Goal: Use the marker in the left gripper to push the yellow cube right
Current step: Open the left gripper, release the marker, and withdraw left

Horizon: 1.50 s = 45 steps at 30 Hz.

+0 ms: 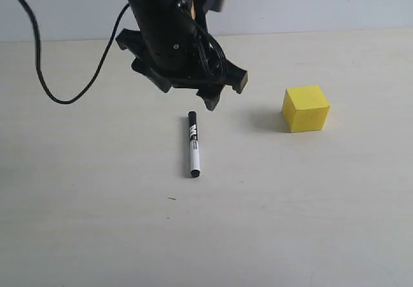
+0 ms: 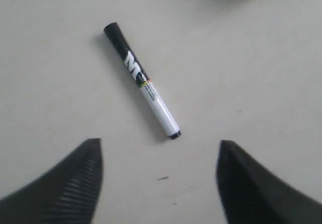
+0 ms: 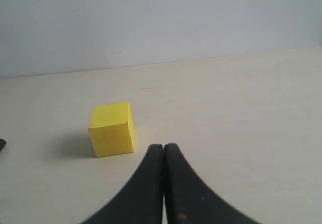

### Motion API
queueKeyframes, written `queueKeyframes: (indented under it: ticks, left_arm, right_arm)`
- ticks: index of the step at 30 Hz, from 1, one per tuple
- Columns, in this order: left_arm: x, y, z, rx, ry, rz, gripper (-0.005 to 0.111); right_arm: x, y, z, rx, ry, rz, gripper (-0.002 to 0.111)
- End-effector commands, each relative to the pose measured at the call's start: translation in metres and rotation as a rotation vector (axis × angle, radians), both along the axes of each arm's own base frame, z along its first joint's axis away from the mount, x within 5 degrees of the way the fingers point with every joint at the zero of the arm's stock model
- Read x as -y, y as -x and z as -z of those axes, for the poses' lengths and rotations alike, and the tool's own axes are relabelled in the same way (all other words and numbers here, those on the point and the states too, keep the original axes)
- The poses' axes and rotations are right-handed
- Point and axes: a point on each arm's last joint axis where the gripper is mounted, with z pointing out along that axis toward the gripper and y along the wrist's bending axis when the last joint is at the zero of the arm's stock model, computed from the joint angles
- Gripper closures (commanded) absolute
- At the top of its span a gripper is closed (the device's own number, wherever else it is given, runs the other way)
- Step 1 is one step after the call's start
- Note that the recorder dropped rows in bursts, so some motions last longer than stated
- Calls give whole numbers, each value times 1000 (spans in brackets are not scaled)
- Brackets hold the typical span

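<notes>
Tabletop (image 1: 97, 235) holds marker (image 1: 193, 144), apart from yellow cube (image 1: 306, 108).

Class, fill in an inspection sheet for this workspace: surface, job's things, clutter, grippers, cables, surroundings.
Surface: pale table, bare apart from the job's things.
Job's things: marker lies flat on the table, not held; cube sits to its right, apart from it.
Clutter: nothing seen.
Grippers: left gripper open and empty, above the marker; right gripper shut and empty, facing the cube.
Cables: black cable loops down from the left arm.
Surroundings: plain pale wall behind the table.
</notes>
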Motion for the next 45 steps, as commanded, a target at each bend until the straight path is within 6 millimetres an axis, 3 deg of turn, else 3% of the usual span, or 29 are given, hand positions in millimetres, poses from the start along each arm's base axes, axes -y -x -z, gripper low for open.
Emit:
queueKeyframes:
  ticks: [1, 3, 8, 10, 11, 16, 21, 25, 36, 45]
  left_arm:
    - [-4, 45, -34, 89, 93, 116, 87]
    - [-11, 66, -44, 137, 146, 164, 106]
    - [-35, 116, -66, 287, 358, 267, 106]
    - [-53, 132, -74, 353, 451, 288, 106]
    - [-72, 145, -79, 406, 521, 296, 106]
    - [-124, 172, -83, 476, 498, 312, 106]
    - [-155, 189, -97, 516, 540, 298, 106]
    - [-166, 196, -105, 549, 580, 294, 106]
    - [-170, 193, -106, 559, 580, 264, 106]
    - [-204, 184, -115, 652, 563, 74, 106]
  right_arm:
    - [0, 0, 1, 2, 0, -1, 108]
    - [0, 0, 1, 2, 0, -1, 108]
    - [0, 0, 1, 2, 0, -1, 108]
    - [0, 0, 1, 2, 0, -1, 108]
    - [0, 0, 1, 2, 0, -1, 108]
    - [0, 0, 1, 2, 0, -1, 108]
    - [0, 0, 1, 2, 0, -1, 108]
    - [0, 0, 1, 2, 0, -1, 108]
    - [0, 0, 1, 2, 0, -1, 108]
    - [0, 0, 1, 2, 0, -1, 108]
